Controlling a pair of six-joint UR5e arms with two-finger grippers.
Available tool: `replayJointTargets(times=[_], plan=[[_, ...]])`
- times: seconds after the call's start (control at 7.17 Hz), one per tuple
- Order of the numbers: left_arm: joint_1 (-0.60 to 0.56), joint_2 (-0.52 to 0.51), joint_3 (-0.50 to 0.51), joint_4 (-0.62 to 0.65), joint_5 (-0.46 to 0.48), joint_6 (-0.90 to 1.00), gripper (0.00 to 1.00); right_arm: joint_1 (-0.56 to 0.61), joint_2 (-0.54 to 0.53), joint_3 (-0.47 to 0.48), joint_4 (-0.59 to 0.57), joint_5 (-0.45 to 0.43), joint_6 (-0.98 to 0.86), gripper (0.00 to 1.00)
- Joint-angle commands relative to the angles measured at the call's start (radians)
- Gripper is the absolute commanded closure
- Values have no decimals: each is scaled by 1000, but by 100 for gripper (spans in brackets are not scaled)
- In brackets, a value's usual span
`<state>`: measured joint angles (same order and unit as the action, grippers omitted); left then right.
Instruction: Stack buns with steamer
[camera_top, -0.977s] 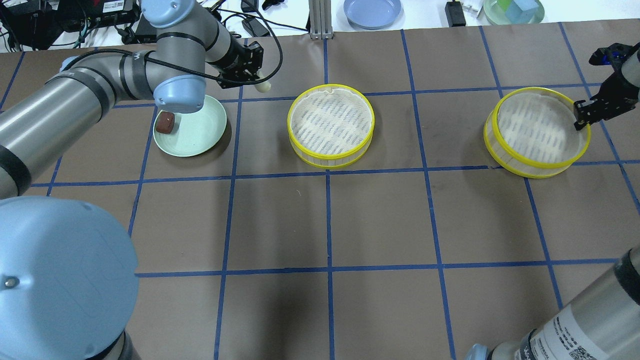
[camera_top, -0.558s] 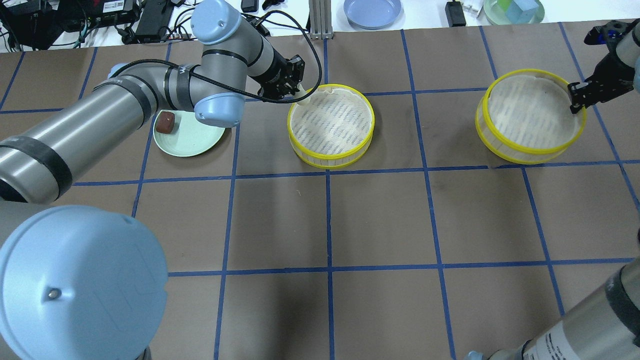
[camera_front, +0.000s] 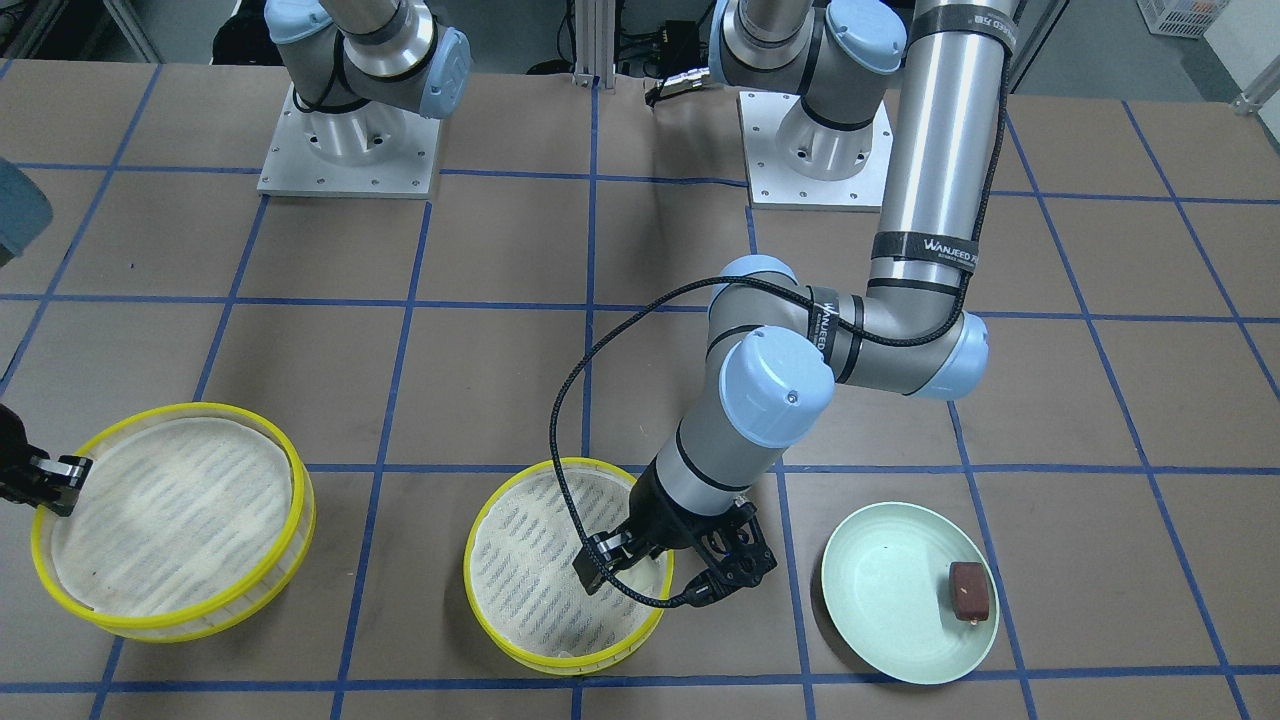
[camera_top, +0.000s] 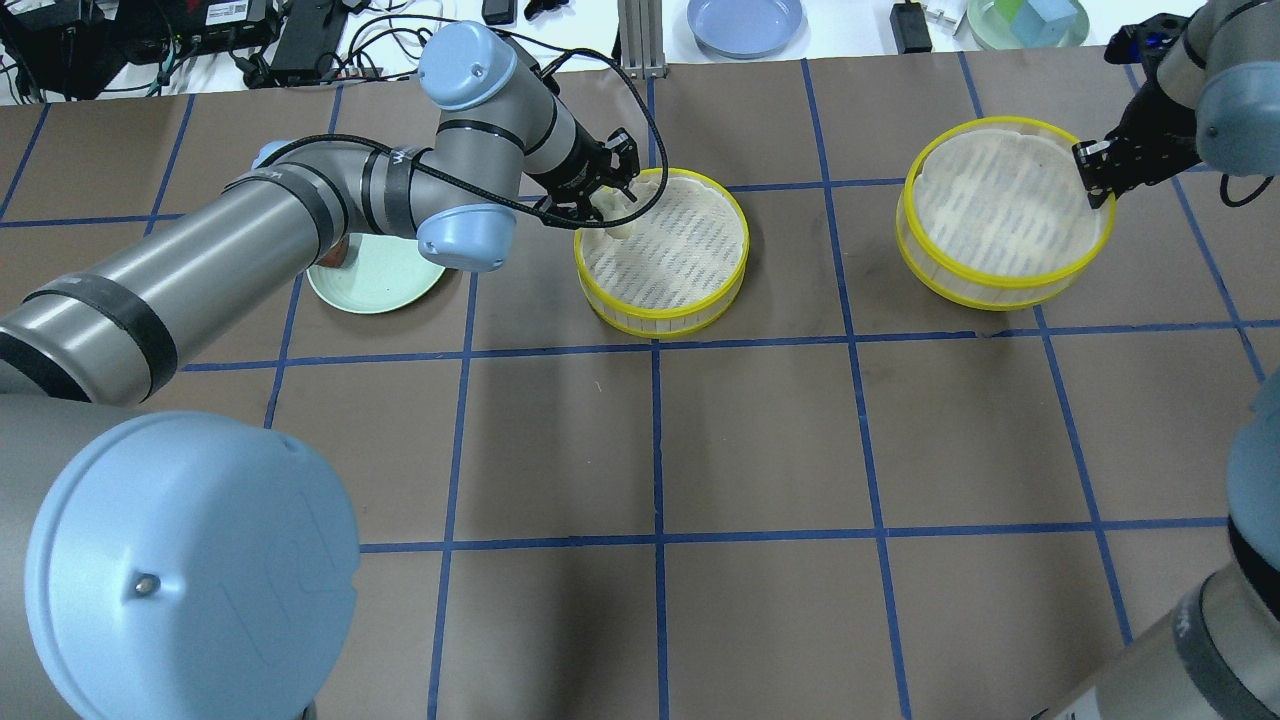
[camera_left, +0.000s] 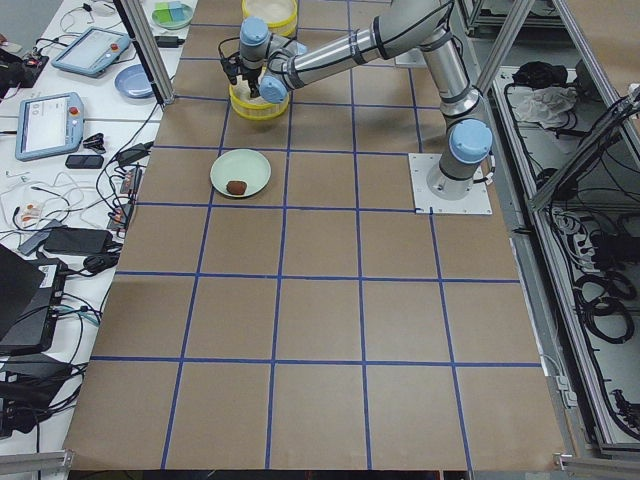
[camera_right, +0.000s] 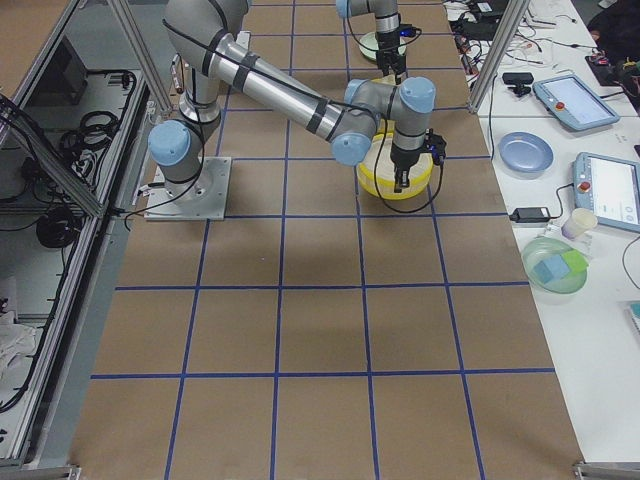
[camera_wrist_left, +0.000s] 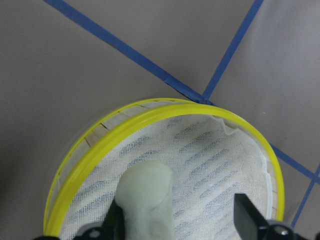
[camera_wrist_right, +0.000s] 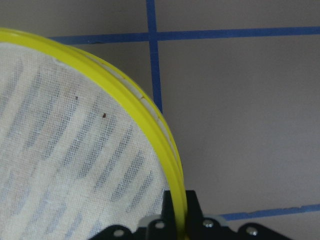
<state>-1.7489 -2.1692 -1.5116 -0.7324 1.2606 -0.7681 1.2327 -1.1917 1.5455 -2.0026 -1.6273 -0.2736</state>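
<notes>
The pale bun (camera_wrist_left: 147, 195) sits low inside the middle yellow-rimmed steamer (camera_top: 660, 325), against one finger of my left gripper (camera_top: 615, 215). The other finger (camera_wrist_left: 247, 217) stands well apart, so the gripper is open. I cannot tell whether the bun rests on the cloth. The brown bun (camera_front: 968, 590) lies on the pale green plate (camera_front: 890, 640). In the overhead view my left arm mostly hides it. My right gripper (camera_top: 1095, 170) is shut on the rim (camera_wrist_right: 135, 100) of the right steamer (camera_top: 1000, 285) and holds it slightly tilted.
A blue plate (camera_top: 745, 22), a green bowl with blocks (camera_top: 1028, 20), cables and devices lie beyond the table's far edge. The two arm bases (camera_front: 345, 150) stand at the robot's side. Blue tape marks a grid on the brown table.
My left arm swung right from beside the green plate, carrying the pale bun over the middle steamer's rim and down inside. My right gripper moved the right steamer leftward and farther away.
</notes>
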Motion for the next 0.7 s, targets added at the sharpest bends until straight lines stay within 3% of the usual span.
replayJointTargets(times=[0.0,0.28,0.42,0.56], plan=[[-9,8,5,-1,-39,-42,0,66,-51,1,53,-6,105,100],[-9,18,10,-15,-38,-31,0,74,-58,1,77,-6,142,100],[6,37,20,-72,-21,80,0,80,-69,1,91,-6,148,100],[64,55,25,-122,62,225,0,124,-84,1,111,-6,236,100]])
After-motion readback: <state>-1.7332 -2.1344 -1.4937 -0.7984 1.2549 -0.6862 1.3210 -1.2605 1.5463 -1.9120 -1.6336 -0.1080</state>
